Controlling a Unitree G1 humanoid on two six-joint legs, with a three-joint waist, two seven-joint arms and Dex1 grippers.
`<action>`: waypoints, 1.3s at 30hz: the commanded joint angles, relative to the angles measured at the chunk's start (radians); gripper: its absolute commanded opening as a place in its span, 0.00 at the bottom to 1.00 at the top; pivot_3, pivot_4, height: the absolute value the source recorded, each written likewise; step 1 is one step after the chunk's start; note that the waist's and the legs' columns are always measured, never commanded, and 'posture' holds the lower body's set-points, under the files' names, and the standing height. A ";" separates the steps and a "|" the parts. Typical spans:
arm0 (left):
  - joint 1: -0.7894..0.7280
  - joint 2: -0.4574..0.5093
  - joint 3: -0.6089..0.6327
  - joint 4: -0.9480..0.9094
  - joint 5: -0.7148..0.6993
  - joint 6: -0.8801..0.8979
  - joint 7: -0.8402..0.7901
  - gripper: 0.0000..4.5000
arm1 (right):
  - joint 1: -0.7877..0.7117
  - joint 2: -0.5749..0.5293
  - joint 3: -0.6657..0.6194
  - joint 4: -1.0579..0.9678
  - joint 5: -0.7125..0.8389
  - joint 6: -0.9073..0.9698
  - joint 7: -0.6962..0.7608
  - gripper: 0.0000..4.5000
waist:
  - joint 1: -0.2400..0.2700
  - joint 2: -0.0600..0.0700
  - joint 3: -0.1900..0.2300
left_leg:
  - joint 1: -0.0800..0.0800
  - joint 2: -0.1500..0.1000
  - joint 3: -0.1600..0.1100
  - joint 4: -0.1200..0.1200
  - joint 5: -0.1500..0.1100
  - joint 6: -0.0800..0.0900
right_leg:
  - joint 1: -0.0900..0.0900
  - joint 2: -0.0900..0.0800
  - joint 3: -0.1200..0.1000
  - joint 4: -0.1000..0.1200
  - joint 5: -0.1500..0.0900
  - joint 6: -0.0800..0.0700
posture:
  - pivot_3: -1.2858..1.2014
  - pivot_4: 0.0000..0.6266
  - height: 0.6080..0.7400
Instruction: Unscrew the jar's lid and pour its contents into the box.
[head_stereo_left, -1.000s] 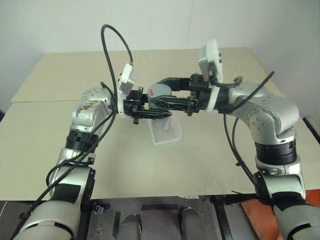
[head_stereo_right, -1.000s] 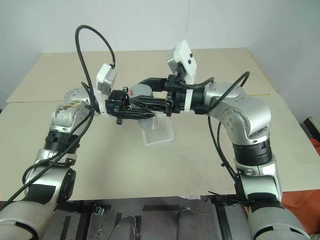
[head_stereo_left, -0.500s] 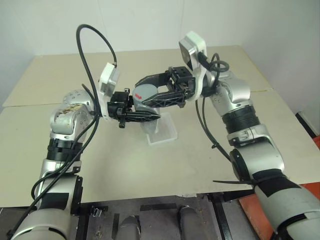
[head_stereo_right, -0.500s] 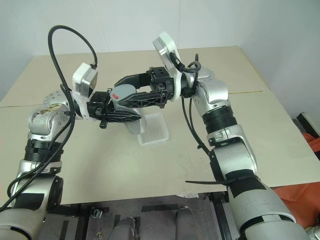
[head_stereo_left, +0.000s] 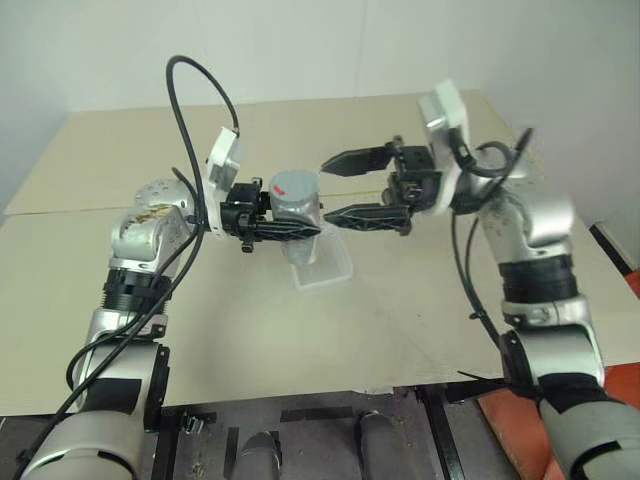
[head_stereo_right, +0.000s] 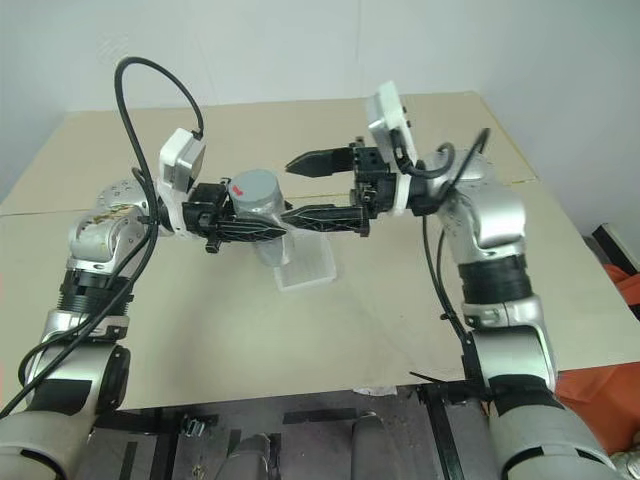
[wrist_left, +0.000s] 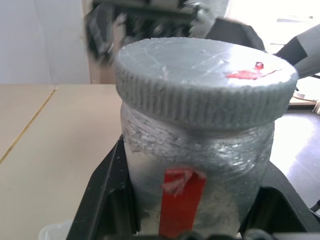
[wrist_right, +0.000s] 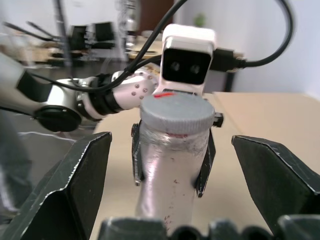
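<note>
The jar (head_stereo_left: 297, 206) is held upright above the box (head_stereo_left: 322, 262) over the worktop (head_stereo_left: 420, 310), clenched in the left gripper (head_stereo_left: 290, 229), lid (head_stereo_right: 252, 186) still seated, while the right gripper (head_stereo_left: 340, 188), jaws spread wide, is aimed level at it, the lid lying just ahead between them, untouched.

A: What are the arms looking like?
B: Silver segments with black joint bands; black cables are looping from white camera boxes.
A: The end effectors?
B: Left end effector (head_stereo_left: 296, 229), right end effector (head_stereo_left: 338, 187): both showing two black fingers.
</note>
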 joint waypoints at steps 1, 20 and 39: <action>-0.060 -0.005 0.010 0.057 0.024 -0.067 -0.003 0.43 | 0.047 -0.017 -0.049 -0.230 0.042 0.119 -0.179 1.00 | 0.000 0.000 0.000 | 0.000 0.000 0.000 0.000 -0.001 0.003 | 0.000 0.000 0.000 0.000 0.000 0.000 | 0.52 0.24 1.00; -0.120 -0.064 -0.010 0.163 0.078 -0.143 -0.038 0.43 | -0.043 0.141 0.081 -0.420 -0.006 0.433 -0.704 1.00 | 0.001 0.000 0.000 | 0.000 0.000 -0.001 0.000 -0.002 0.003 | 0.000 0.000 0.000 0.000 0.000 0.000 | 0.52 0.24 1.00; -0.069 -0.009 0.012 0.105 0.063 -0.122 -0.036 0.43 | -0.021 0.057 0.020 -0.347 -0.039 0.396 -0.705 1.00 | 0.001 0.000 0.000 | -0.001 0.000 -0.001 0.000 -0.002 0.004 | 0.000 0.000 0.000 0.000 0.000 0.000 | 0.52 0.24 1.00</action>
